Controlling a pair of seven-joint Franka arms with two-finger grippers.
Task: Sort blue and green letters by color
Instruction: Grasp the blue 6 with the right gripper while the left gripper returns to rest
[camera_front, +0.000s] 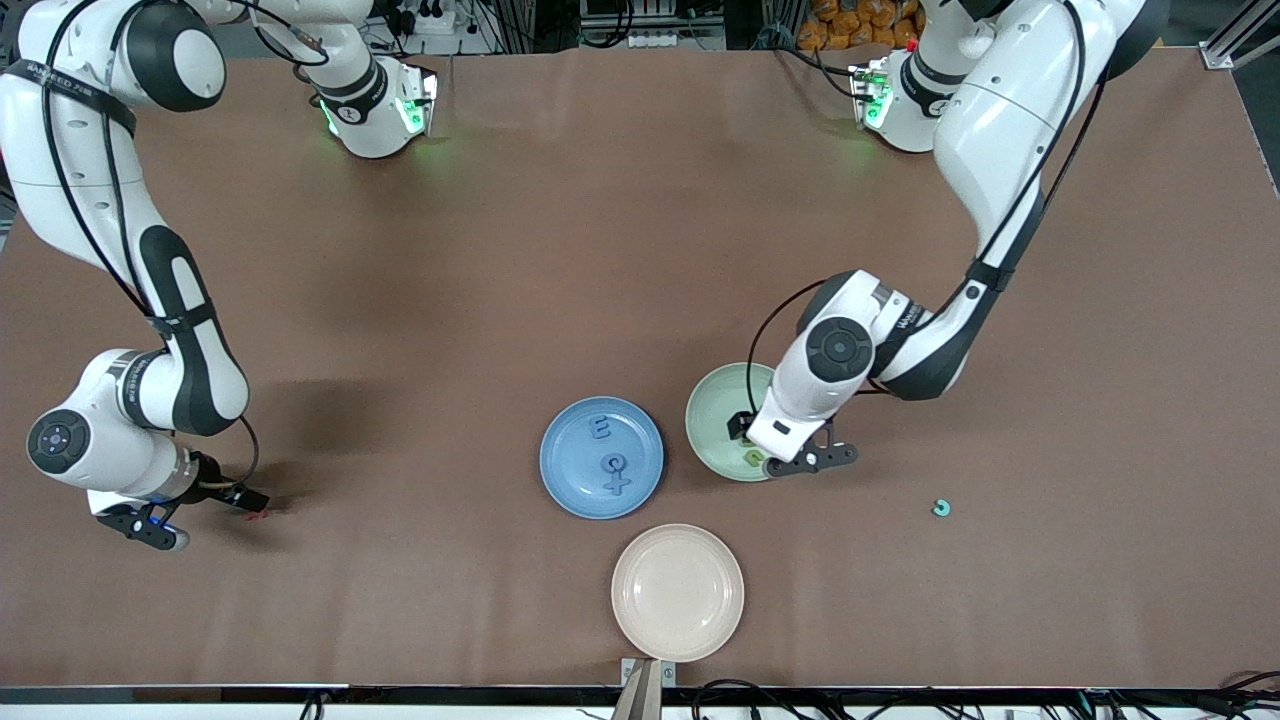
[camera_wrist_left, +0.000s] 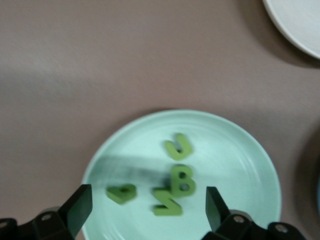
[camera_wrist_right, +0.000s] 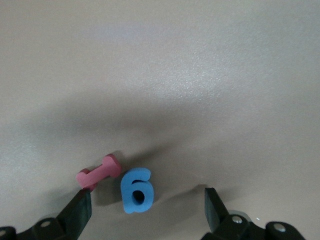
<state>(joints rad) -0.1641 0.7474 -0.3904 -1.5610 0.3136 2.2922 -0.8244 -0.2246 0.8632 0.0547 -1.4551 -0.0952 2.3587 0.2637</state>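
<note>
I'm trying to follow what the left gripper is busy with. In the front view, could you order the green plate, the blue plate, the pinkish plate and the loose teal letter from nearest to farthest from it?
From the left gripper, open:
1. Green plate: directly under it.
2. Blue plate: beside the green plate, toward the right arm's end.
3. Teal letter and pinkish plate, which lies nearest the front camera: too close to call.

Plates (camera_front: 601, 457) clustered mid-table, nearer camera

You had even, bright overhead light on the matte brown tabletop (camera_front: 600, 250), soft arm shadows beside the right arm, and motion blur smearing the leaf-green foam letters (camera_wrist_left: 176, 182) in the pale green glazed plate (camera_wrist_left: 250, 155).
</note>
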